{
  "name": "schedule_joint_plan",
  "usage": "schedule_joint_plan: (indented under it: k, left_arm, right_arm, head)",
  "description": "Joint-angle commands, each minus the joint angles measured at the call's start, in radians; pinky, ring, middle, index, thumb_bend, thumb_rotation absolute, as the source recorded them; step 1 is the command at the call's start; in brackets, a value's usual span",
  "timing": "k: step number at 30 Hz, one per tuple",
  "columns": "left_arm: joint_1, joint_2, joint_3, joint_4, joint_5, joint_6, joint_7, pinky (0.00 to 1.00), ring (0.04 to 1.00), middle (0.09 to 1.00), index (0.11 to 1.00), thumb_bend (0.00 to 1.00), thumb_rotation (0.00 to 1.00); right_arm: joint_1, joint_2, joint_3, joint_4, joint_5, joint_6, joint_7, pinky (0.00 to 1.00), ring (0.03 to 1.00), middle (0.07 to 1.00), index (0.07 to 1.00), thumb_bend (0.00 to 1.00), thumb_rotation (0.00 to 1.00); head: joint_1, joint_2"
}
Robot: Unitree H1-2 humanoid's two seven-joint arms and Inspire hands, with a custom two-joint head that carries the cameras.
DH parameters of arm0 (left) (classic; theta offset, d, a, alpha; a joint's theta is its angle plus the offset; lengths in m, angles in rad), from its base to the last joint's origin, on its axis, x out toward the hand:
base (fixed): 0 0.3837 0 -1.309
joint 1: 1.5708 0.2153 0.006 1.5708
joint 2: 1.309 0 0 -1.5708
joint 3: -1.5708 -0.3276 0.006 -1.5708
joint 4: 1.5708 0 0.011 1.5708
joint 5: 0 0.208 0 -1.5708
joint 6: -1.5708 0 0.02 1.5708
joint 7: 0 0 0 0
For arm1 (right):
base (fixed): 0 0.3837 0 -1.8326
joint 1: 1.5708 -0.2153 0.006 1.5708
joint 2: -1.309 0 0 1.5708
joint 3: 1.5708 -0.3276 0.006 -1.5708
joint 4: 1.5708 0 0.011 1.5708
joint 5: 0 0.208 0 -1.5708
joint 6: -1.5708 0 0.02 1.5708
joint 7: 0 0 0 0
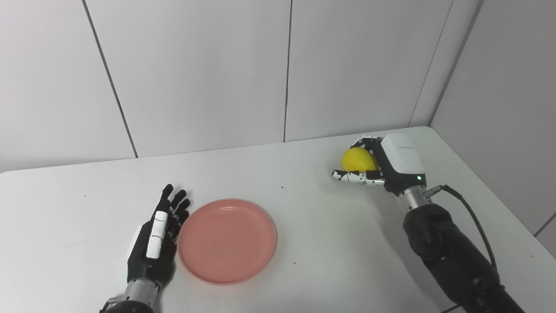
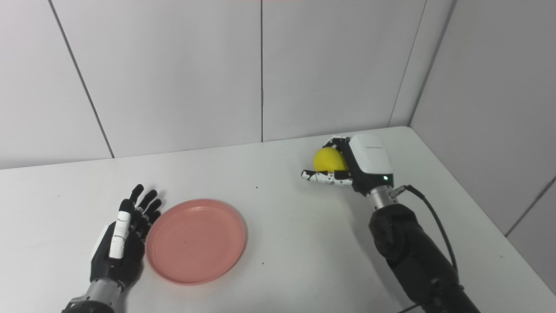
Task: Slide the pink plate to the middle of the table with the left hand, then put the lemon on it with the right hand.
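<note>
We see a white worktop [image 1: 304, 208] set in a corner of pale panelled walls [image 1: 195, 74], with both arms coming in from the bottom edge.

The pink plate [image 1: 227, 241] lies flat on the worktop, left of centre and toward the near edge, and nothing lies in it. Our left hand [image 1: 155, 241] rests just beside the plate's left rim, its fingers [image 1: 173, 202] straight, a little spread and pointing away from us. It holds nothing. From these views we cannot tell whether its edge touches the rim or merely sits against it.

The lemon [image 1: 359, 159] is far over on the right side of the worktop, toward the back, well apart from the plate. Our right hand [image 1: 377, 164] is wrapped around it: the upper fingers curl over the top and far side of the fruit, and the thumb [image 1: 354, 176] stretches out beneath it, pointing left. The white back of the hand faces up and to the right, with a small green light showing near the wrist. We cannot tell whether the lemon rests on the worktop or is lifted just clear of it. A black cable [image 1: 471, 217] loops out from the right wrist along the forearm.
</note>
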Motion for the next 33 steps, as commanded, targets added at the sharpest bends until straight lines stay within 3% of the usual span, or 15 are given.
schedule_joint_plan:
  k: [1,9,16,23,27,33]
  left_arm:
    - [0.036,-0.016,-0.009,0.026,0.012,0.065,0.027,1.00,0.949,0.944,1.000,0.81,0.76]
    - [0.037,-0.038,-0.016,0.037,0.021,0.058,0.042,1.00,0.940,0.935,1.000,0.83,0.74]
    - [0.039,-0.055,-0.019,0.044,0.020,0.051,0.053,1.00,0.930,0.931,1.000,0.86,0.73]
    - [0.043,-0.077,-0.023,0.035,0.032,0.056,0.080,0.98,0.917,0.919,1.000,0.87,0.72]
    - [0.043,-0.091,-0.024,0.034,0.030,0.061,0.089,0.96,0.917,0.923,1.000,0.86,0.71]
    - [0.043,-0.115,-0.037,0.034,0.044,0.062,0.108,0.96,0.919,0.928,1.000,0.81,0.71]
  right_arm:
    - [-0.059,-0.002,-0.008,-0.050,-0.010,-0.018,0.000,0.19,0.237,0.309,0.382,0.64,0.76]
    - [-0.102,0.031,0.017,-0.089,-0.021,-0.020,0.076,0.22,0.265,0.339,0.415,0.63,0.77]
    - [-0.128,0.071,0.051,-0.080,-0.034,-0.037,0.094,0.21,0.261,0.336,0.417,0.64,0.77]
    - [-0.158,0.114,0.084,-0.066,-0.028,-0.101,0.088,0.19,0.239,0.315,0.393,0.59,0.78]
    - [-0.176,0.138,0.100,-0.051,-0.022,-0.139,0.088,0.18,0.234,0.314,0.386,0.52,0.67]
    - [-0.195,0.174,0.129,-0.040,-0.018,-0.156,0.116,0.16,0.216,0.294,0.361,0.53,0.68]
  head:
    - [0.016,0.005]
    - [0.087,0.004]
    - [0.154,0.000]
    - [0.206,-0.003]
    - [0.239,-0.004]
    - [0.288,-0.007]
